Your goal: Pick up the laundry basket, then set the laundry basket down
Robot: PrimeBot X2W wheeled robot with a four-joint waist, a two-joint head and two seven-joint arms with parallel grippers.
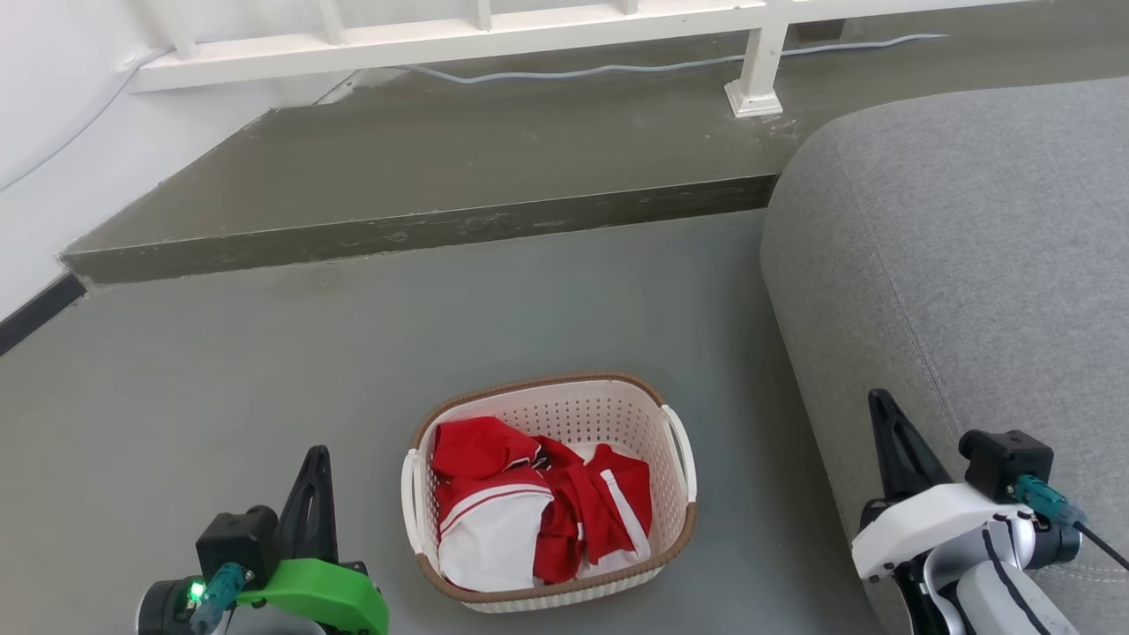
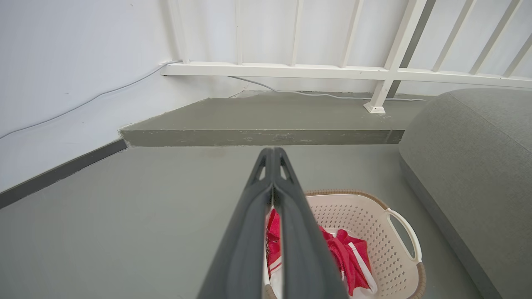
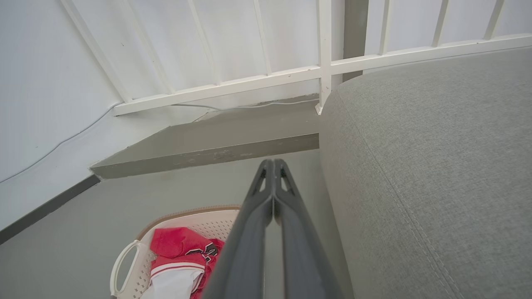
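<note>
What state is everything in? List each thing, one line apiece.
laundry basket: upright on the floor, loaded, not held.
red and white clothes: crumpled inside the laundry basket.
left tool: shut, empty, left of the laundry basket.
right tool: shut, empty, right of the laundry basket, by the sofa.
cable: lying loose along the raised step.

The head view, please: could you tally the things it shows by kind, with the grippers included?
Laundry basket: 1
Heap of red and white clothes: 1
Grippers: 2, left gripper and right gripper
Grey sofa: 1
White railing: 1
Cable: 1
Total: 7
</note>
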